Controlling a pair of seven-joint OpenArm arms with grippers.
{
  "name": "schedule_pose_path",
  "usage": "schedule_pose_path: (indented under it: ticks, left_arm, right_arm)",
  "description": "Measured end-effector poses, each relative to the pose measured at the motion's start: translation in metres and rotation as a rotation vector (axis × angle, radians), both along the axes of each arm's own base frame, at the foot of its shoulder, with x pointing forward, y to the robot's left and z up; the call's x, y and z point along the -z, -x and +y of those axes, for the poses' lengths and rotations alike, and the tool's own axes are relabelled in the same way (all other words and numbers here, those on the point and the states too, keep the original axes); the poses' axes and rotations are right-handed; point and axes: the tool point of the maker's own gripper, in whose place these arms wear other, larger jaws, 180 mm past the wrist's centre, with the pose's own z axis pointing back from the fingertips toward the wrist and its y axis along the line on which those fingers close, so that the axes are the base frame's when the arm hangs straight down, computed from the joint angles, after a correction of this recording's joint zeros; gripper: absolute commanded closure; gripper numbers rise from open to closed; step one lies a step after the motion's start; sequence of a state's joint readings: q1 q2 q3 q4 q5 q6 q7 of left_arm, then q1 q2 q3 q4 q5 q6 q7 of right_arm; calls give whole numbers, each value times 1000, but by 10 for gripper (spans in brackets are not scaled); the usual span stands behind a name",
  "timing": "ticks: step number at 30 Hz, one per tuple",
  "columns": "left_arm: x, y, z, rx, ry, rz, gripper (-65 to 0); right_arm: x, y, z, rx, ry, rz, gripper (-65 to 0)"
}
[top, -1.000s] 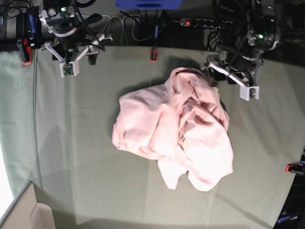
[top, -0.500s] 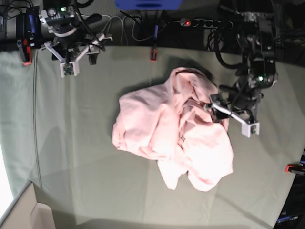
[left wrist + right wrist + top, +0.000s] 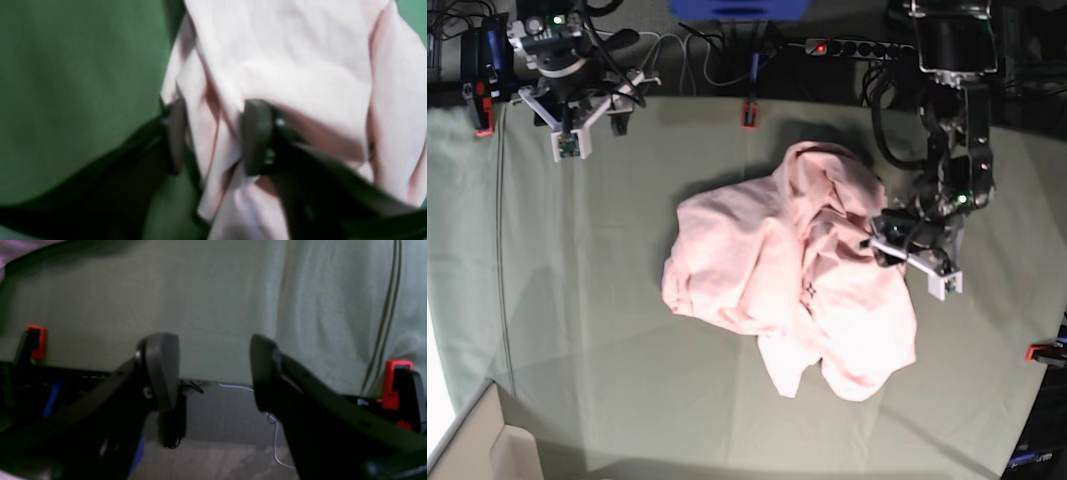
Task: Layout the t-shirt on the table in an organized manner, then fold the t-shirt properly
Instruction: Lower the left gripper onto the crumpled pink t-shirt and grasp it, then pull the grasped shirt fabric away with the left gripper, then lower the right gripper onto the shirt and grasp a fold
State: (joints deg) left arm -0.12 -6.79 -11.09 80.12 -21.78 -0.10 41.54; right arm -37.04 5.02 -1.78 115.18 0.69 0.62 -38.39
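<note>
Straddling a fold at the crumpled pale pink cotton t-shirt's [image 3: 792, 275] edge mid-tabletop [image 3: 597, 300], the left hand [image 3: 217, 136] was narrowed around it; the right hand [image 3: 213, 370], wide and empty, sat far off.

Pink t-shirt [image 3: 300, 76] fold between fingers [image 3: 255, 136] — green table [image 3: 76, 83] beside.

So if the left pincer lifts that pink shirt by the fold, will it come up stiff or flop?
Likely floppy: the t-shirt lies crumpled in soft folds. Probably light. The left pincer straddles only one bunched fold, so the rest should drape and drag on the table.
</note>
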Motion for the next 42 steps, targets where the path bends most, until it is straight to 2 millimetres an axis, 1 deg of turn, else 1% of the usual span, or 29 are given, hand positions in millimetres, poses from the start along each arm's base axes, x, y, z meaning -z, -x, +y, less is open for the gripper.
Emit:
schedule_pose_path:
  ticks: [1, 3, 7, 8, 9, 10, 11, 13, 15, 17, 18, 22, 23, 25, 28, 29, 30, 32, 35, 36, 37, 38, 40, 41, 42]
  left_arm:
    - [-3, -4, -1, 1, -1, -9, -202]
    - [-7, -10, -8, 17, -1, -26, -174]
    - [-7, -12, -29, 62, 18, -26, -128]
    - [-7, -13, -33, 77, 16, -24, -107]
    - [-9, -15, -38, 91, 15, -27, -65]
    - [-10, -17, -40, 98, 14, -32, -6]
    - [-11, -18, -43, 102, 17, -38, 0]
    - [-13, -18, -43, 102, 18, -41, -14]
    - [-21, -17, -41, 99, 16, -62, -1]
    - [-41, -20, -38, 79, 52, -115, -4]
    - [-56, -22, -32, 55, 70, -152, -4]
    - [-132, -33, 15, -67, 59, -367, -4]
    - [-146, -34, 22, -87, 57, -408, -4]
    - [-173, -31, 32, -103, 50, -471, -4]
    - [-208, -20, 47, -114, 54, -527, -4]
    - [-219, -15, 56, -131, 68, -551, -4]
    - [-225, -10, 67, -153, 87, -559, -4]
    - [-218, 9, 100, -226, 111, -514, -4]
    - [-198, 52, 164, -405, 89, -448, -4]
    - [-183, 63, 179, -447, 94, -404, -4]
    - [-163, 74, 192, -486, 100, -344, -4]
    - [-139, 82, 196, -507, 131, -280, -4]
    - [-95, 95, 195, -536, 211, -159, -5]
    - [-78, 101, 195, -557, 233, -113, -5]
    - [-66, 106, 197, -577, 254, -86, -6]
  right_arm:
    - [0, 0, 0, 0, -1, 0, -346]
    - [0, 0, 0, 1, -1, 0, -346]
    - [6, 8, 0, 5, 1, 57, -346]
    - [7, 8, 0, 6, 2, 63, -346]
    - [6, 7, -1, 6, 2, 60, -346]
    - [6, 6, 0, 5, 2, 55, -346]
    - [6, 6, 0, 6, 1, 55, -346]
    - [6, 6, 0, 6, 1, 56, -346]
    - [6, 6, -1, 5, 2, 55, -346]
    - [6, 6, -1, 5, 2, 55, -346]
    - [5, 6, -1, 5, 2, 54, -346]
    - [4, 3, -1, 3, 4, 45, -346]
    - [4, 1, -2, 3, 8, 44, -346]
    - [2, -3, 0, 1, 5, 32, -346]
    - [1, -5, 0, 0, 4, 27, -346]
    - [2, -4, 0, -2, 7, 29, -346]
    - [2, -5, -1, -2, 7, 28, -346]
    - [0, -9, 0, -2, 6, 17, -346]
    - [-5, -17, 0, -3, 7, -13, -346]
    - [-6, -19, 0, -3, 6, -16, -346]
    - [-6, -19, 0, -2, 5, -14, -346]
    - [-6, -20, 0, -2, 5, -14, -346]
    - [-8, -26, 1, 1, 2, -28, -346]
    - [-10, -30, 2, 1, -2, -39, -346]
    - [-12, -35, 7, -10, -9, -51, -347]
